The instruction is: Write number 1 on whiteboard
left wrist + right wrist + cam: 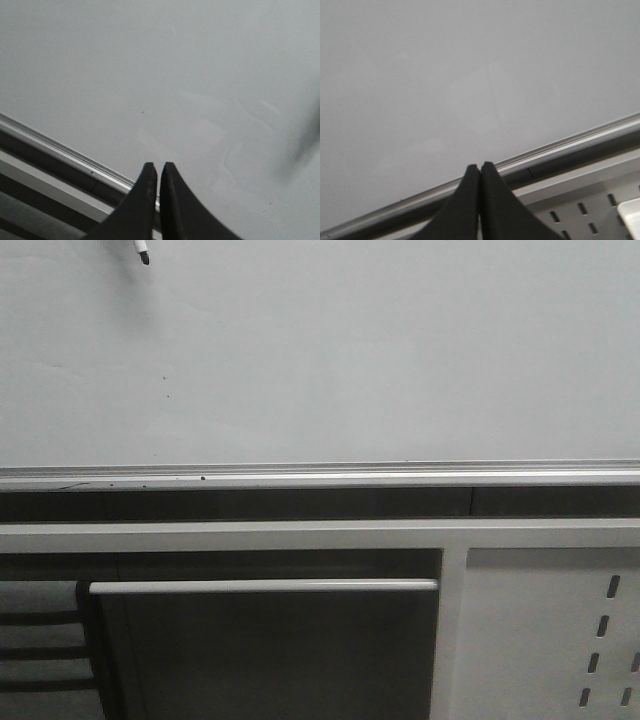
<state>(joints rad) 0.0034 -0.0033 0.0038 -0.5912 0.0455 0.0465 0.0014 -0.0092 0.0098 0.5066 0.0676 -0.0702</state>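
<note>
Both your left gripper (157,167) and right gripper (480,167) are sitting pressed together, facing the glossy whiteboard (350,360) above its silver ledge (320,478).

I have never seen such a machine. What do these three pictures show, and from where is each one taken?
This is a robot with two arms. The front view looks forward at a large whiteboard with a metal ledge under it. Below stands a white perforated cabinet panel. At the top edge, the tip of a marker pokes in; what holds it is out of frame. No written stroke shows on the board yet.

The other two pictures come from cameras on the wrists. Each shows two dark fingers: the left hand and the right hand, both closed and holding nothing.
</note>
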